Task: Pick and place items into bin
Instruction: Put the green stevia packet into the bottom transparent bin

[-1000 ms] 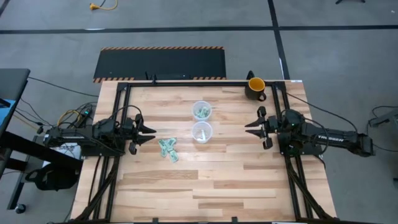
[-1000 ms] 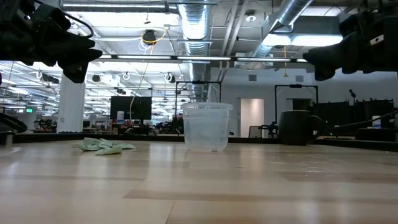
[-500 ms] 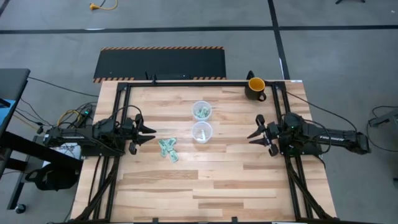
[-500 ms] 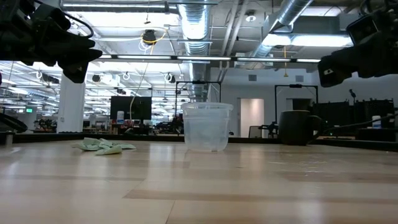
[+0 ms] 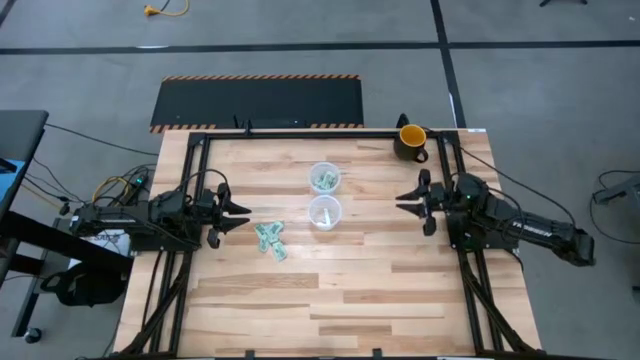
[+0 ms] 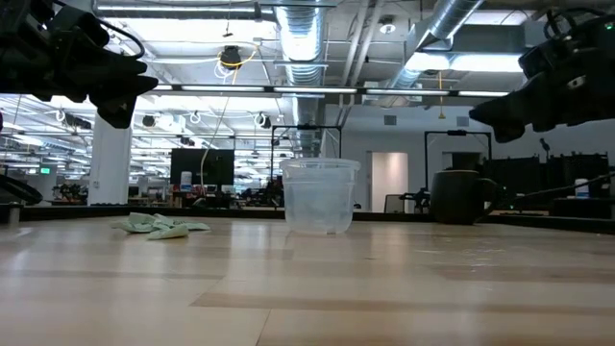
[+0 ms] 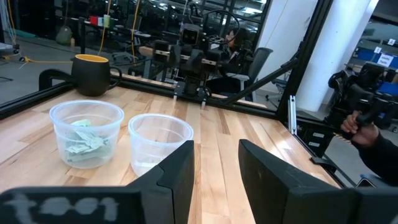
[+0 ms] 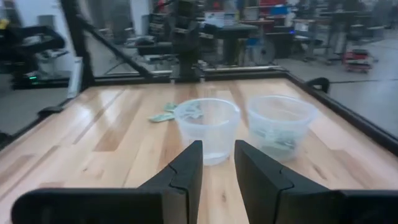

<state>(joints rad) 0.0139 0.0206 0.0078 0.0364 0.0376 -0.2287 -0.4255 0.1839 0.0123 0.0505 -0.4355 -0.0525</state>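
Several crumpled green-and-white packets point(image 5: 270, 241) lie in a small heap on the wooden table, also seen as packets point(image 6: 159, 226) in the low view. More packets sit inside the far clear cup point(image 5: 324, 179). The near clear cup point(image 5: 325, 212) looks empty. My left gripper point(image 5: 243, 212) hovers open above the table, left of the heap and cups. My right gripper point(image 5: 403, 203) hovers open right of the cups, pointing at them. In the right wrist view the empty cup point(image 8: 207, 129) stands straight beyond the fingers.
A dark mug point(image 5: 411, 140) with yellow inside stands near the table's far right corner. A black frame rail point(image 5: 300, 132) runs along the far edge. A person's hand point(image 7: 364, 132) shows beyond the table in the left wrist view. Bare wood lies toward the near edge.
My right gripper swung a little toward the table's near edge, turning as it went, then came back toward the far edge. It stays open and high above the table. The left arm, cups and packets have kept still.
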